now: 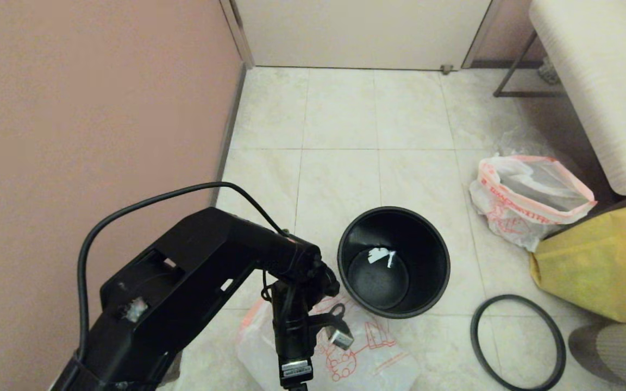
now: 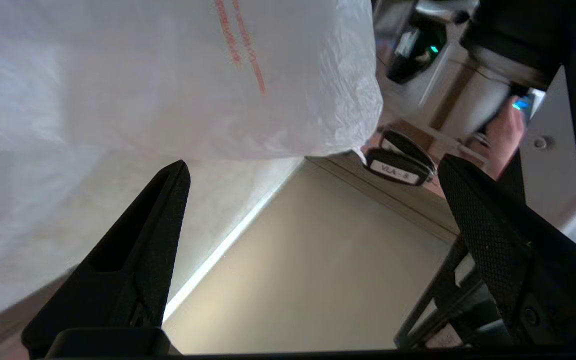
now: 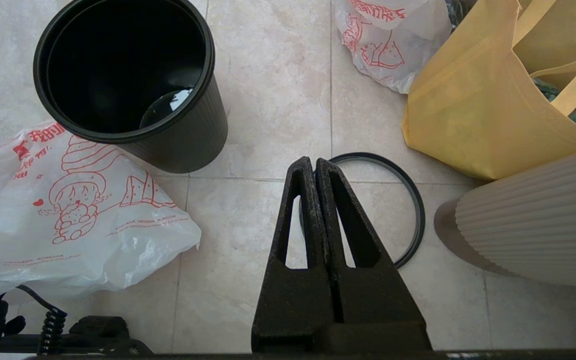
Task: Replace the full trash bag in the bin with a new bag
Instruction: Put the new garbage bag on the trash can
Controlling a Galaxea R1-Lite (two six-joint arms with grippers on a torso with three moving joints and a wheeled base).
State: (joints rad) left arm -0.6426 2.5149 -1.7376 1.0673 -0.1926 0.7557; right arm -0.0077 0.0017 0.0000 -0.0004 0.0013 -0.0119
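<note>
The bin (image 1: 393, 260) stands upright on the tiled floor with no bag in it, only a small white scrap on its bottom; the right wrist view shows the bin (image 3: 128, 80) too. Its dark hoop (image 1: 518, 342) lies flat on the floor to its right. The full trash bag (image 1: 530, 198) sits further right with its mouth open. The new bag (image 1: 362, 353) lies limp in front of the bin. My left gripper (image 2: 313, 161) is open and holds nothing, with the new bag (image 2: 168, 75) just past its fingertips. My right gripper (image 3: 313, 160) hangs shut and empty over the hoop (image 3: 413, 210).
A yellow bag (image 1: 606, 260) stands right of the full bag. A ribbed beige object (image 1: 617, 353) sits at the near right. A white bench (image 1: 606, 81) fills the far right. A pink wall (image 1: 95, 108) runs along the left, and a door (image 1: 362, 32) closes the far side.
</note>
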